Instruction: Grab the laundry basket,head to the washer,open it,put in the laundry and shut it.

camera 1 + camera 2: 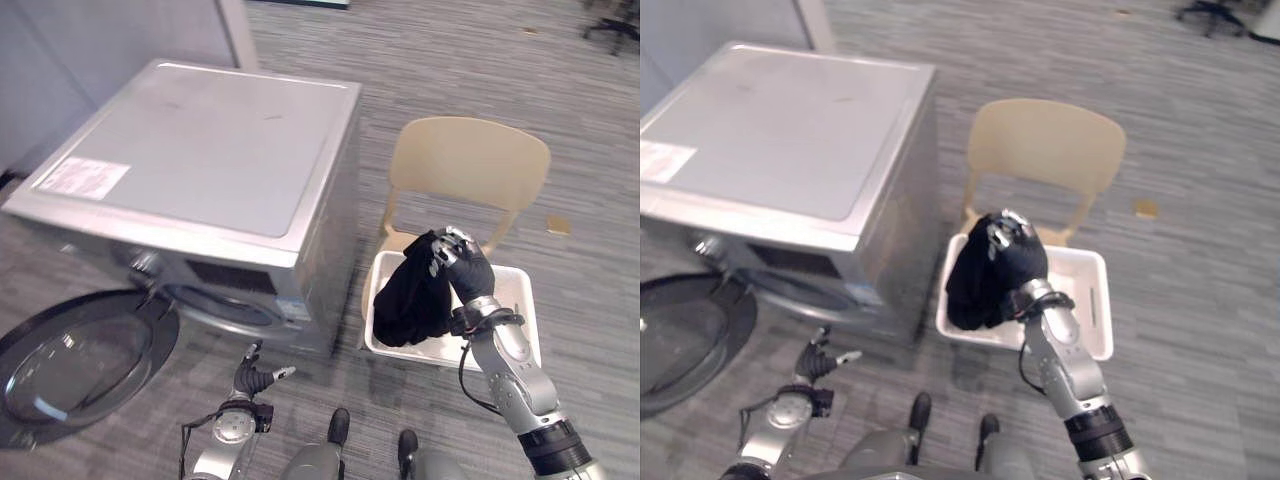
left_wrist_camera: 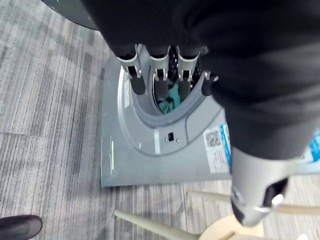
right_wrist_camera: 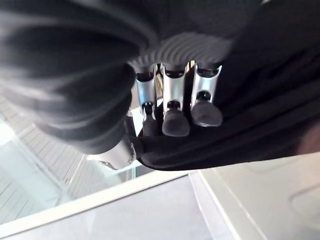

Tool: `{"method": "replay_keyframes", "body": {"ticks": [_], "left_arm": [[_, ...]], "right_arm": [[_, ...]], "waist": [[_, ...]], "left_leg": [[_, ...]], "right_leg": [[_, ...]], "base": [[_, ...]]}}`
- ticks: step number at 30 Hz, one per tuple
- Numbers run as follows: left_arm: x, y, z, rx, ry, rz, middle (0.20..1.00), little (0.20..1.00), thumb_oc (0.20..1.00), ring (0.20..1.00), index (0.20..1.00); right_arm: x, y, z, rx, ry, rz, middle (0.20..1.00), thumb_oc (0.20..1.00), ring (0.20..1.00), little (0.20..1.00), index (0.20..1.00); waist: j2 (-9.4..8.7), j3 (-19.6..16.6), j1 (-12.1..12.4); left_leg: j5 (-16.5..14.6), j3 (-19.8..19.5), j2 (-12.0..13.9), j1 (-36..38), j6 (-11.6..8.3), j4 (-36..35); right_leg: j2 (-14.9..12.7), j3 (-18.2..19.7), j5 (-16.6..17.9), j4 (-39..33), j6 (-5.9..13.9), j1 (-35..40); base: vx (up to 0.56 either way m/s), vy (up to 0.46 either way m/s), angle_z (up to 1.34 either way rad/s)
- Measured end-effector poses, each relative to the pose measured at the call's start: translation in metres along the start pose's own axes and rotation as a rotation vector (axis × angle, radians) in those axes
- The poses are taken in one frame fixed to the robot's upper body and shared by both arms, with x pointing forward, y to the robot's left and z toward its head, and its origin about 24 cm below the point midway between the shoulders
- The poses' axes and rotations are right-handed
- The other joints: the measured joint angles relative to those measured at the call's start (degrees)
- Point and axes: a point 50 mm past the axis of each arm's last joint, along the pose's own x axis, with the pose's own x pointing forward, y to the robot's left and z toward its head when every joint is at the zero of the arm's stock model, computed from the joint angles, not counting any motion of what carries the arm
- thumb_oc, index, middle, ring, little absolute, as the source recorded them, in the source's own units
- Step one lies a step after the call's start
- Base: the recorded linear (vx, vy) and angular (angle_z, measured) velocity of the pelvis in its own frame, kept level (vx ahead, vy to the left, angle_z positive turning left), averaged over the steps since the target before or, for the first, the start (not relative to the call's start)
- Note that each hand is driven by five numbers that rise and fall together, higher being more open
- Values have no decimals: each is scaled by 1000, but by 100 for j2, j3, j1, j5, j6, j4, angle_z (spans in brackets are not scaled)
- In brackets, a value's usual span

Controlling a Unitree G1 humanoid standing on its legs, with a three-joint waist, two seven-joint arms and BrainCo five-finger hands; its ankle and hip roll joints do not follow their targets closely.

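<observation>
**Black garment lifted from basket, washer door open**

The round washer door (image 1: 75, 360) lies swung open at the left, in front of the silver washer (image 1: 200, 190); a teal item (image 2: 169, 102) sits inside the drum. The left hand (image 1: 255, 377) hangs low before the washer, fingers relaxed and straight, holding nothing. Right of the washer, the white laundry basket (image 1: 520, 300) sits on a beige chair (image 1: 470, 165). The right hand (image 1: 462, 262), fingers curled, grips a black garment (image 1: 412, 295) hanging above the basket.

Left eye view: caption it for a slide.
Right hand lifts a black garment from the white basket beside the washer, door open.
</observation>
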Motion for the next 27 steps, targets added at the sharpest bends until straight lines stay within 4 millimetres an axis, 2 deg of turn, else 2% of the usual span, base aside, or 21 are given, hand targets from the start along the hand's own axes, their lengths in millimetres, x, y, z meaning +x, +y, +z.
{"method": "replay_keyframes", "body": {"ticks": [1, 2, 3, 4, 5, 7, 8, 9, 10, 11, 12, 13, 15, 17, 18, 19, 20, 22, 25, 27], "left_arm": [[0, 0, 0, -1, 3, 4, 1000, 1000, 1000, 1000, 1000], [0, -2, 0, -2, 1, 8, 1000, 1000, 1000, 1000, 1000], [-1, -4, -1, -3, 3, 7, 1000, 1000, 1000, 1000, 1000], [-6, -5, -9, -5, 27, 10, 1000, 1000, 1000, 1000, 1000], [-8, -6, -9, -8, 23, 9, 1000, 1000, 1000, 1000, 1000], [-13, -9, -15, -3, 38, -8, 1000, 1000, 1000, 1000, 1000], [-14, -15, -11, -18, 28, -29, 1000, 1000, 1000, 1000, 1000], [-14, -16, -3, -9, -7, -53, 1000, 1000, 1000, 1000, 1000], [-13, -19, 7, -7, -51, -72, 1000, 1000, 1000, 1000, 1000], [-12, -20, 17, -11, -91, -84, 1000, 1000, 1000, 1000, 1000], [-11, -23, 27, -13, -135, -99, 1000, 1000, 1000, 1000, 1000], [-11, -23, 36, -5, -174, -115, 1000, 1000, 1000, 1000, 1000], [-15, -24, 63, 22, -295, -154, 1000, 1000, 1000, 1000, 1000], [-22, -29, 94, 55, -448, -189, 1000, 1000, 1000, 1000, 1000], [-22, -34, 106, 62, -500, -207, 1000, 1000, 1000, 1000, 1000], [-22, -40, 118, 85, -548, -224, 1000, 1000, 1000, 1000, 1000], [-20, -43, 128, 102, -584, -236, 1000, 1000, 1000, 1000, 1000], [-17, -57, 161, 155, -692, -267, 1000, 1000, 1000, 1000, 1000], [-21, -76, 185, 175, -787, -308, 1000, 1000, 1000, 1000, 1000], [-19, -86, 191, 196, -805, -313, 1000, 1000, 1000, 1000, 1000]], "right_arm": [[3, 1, 3, -2, -16, 0, 200, 200, 200, 200, 200], [13, 4, 14, -11, -63, 14, 200, 200, 200, 200, 200], [16, 6, 16, -11, -72, 18, 200, 200, 200, 200, 200], [19, 10, 18, -8, -91, 32, 200, 200, 200, 200, 200], [19, 12, 19, -5, -106, 34, 200, 200, 200, 200, 200], [20, 12, 19, -12, -104, 29, 200, 200, 200, 200, 200], [20, 10, 19, -20, -99, 17, 200, 200, 200, 200, 200], [19, 9, 19, -27, -97, 7, 200, 200, 200, 200, 200], [19, 9, 20, -39, -100, 8, 200, 200, 200, 200, 200], [19, 8, 21, -56, -101, 11, 200, 200, 200, 200, 200], [20, 8, 23, -78, -107, 21, 200, 200, 200, 200, 200], [19, 10, 26, -84, -120, 30, 200, 200, 200, 200, 200], [18, 17, 38, -84, -167, 66, 200, 200, 200, 200, 200], [16, 23, 45, -73, -204, 92, 200, 200, 200, 200, 200], [16, 22, 47, -81, -209, 96, 200, 200, 200, 200, 200], [16, 22, 47, -83, -206, 98, 200, 200, 200, 200, 200], [15, 23, 45, -74, -199, 96, 200, 200, 200, 200, 200], [16, 36, 38, -48, -180, 138, 200, 200, 200, 200, 200], [19, 52, 33, -37, -161, 213, 200, 200, 200, 200, 200], [22, 63, 31, -14, -158, 255, 200, 200, 200, 200, 200]], "waist": [[-4, -1, 40], [74, 9, 85], [180, 1, 135], [264, -25, 262], [298, -37, 263], [342, -31, 267], [343, -6, 184], [226, 10, 122], [108, 64, 26], [-1, 84, 23], [-76, 79, 40], [-77, 80, -34], [-88, 60, -259], [38, -26, -472], [151, -76, -495], [272, -103, -527], [301, -124, -540], [137, -177, -613], [115, -254, -676], [66, -344, -756]], "left_leg": [[70, -45, -14, -77, -38, 37], [51, -186, 26, -186, -144, 58], [119, -277, 136, -211, -238, 15], [81, -313, 289, -275, -330, -86], [67, -428, 411, -389, -437, -106], [-65, -405, 569, -591, -444, -154], [-306, -240, 685, -777, -332, -176], [-668, 373, 768, -818, -264, -216], [-765, 881, 731, -861, -110, -175], [-651, 1130, 645, -858, -117, -18], [-665, 1307, 520, -743, -165, 348], [-704, 1460, 491, -666, -207, 732], [-851, 1485, 453, -238, -235, 1012], [-803, 1473, 534, 425, -159, 446], [-601, 1467, 564, 601, -134, 182], [-489, 1519, 615, 806, -77, -13], [-538, 1546, 686, 876, -109, -186], [-507, 1517, 622, 882, -118, -334], [-508, 1645, 495, 936, -80, -348], [-486, 1689, 454, 1013, -40, -432]], "right_leg": [[6, 83, -115, 9, -8, 21], [73, 47, -314, -235, -152, 168], [217, -58, -263, -396, -133, 210], [424, -136, -128, -452, -250, 198], [545, -153, -145, -517, -402, 145], [779, -395, -53, -430, -554, 76], [785, -720, 38, -326, -861, -12], [573, -1051, 78, -401, -990, -33], [394, -1228, 115, -432, -1028, -40], [233, -1301, 147, -482, -1056, -45], [33, -1449, 211, -566, -1059, -20], [-68, -1633, 299, -728, -1041, 92], [-179, -1926, 392, -911, -975, 205], [-80, -2106, 474, -1025, -885, 279], [5, -2155, 504, -1027, -844, 240], [127, -2159, 521, -1020, -820, 237], [182, -2203, 513, -958, -790, 195], [112, -2114, 577, -810, -684, -7], [-24, -1945, 629, -757, -544, -29], [-48, -1870, 647, -745, -518, -27]], "base": [[-163, -198, 70], [-260, -286, 67], [-278, -263, 62], [-391, -283, 59], [-303, -191, 65], [-343, -106, 90], [-320, -66, 130], [-241, -52, 151], [-142, -43, 125], [-185, -57, 100], [-147, -36, 87], [-48, 15, 109], [24, 62, 96], [62, 93, 55], [75, 51, 17], [53, 51, 6], [75, 85, -4], [52, 92, -8], [33, 50, -17], [36, 38, -18]]}}
